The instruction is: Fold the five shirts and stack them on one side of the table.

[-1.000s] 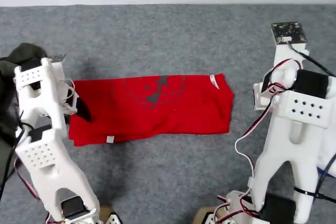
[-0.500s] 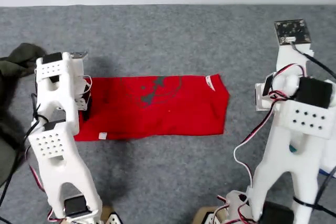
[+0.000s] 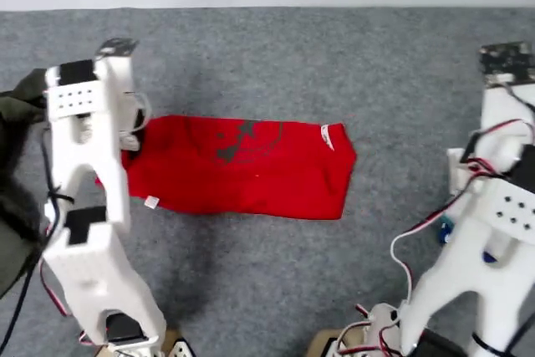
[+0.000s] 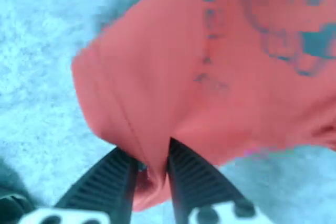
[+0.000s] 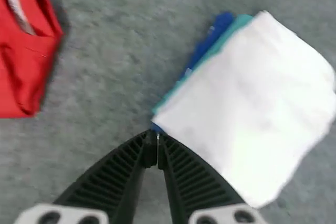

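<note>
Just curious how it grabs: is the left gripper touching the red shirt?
Touching. The left wrist view shows the left gripper pinching red shirt cloth between its fingers.

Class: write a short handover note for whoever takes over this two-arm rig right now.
Grippers: left gripper shut on the red shirt at its end; right gripper shut, empty, beside the stack.
Things: red shirt lies folded lengthwise mid-table; dark shirt bunched beside the left arm.
Done: white, teal and blue layers show in the stack.
To do: finish the red shirt, fold the dark shirt, stack both.

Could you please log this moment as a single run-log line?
left gripper: shut on red shirt | right gripper: shut, by folded stack | dark shirt: heaped, unfolded
</note>
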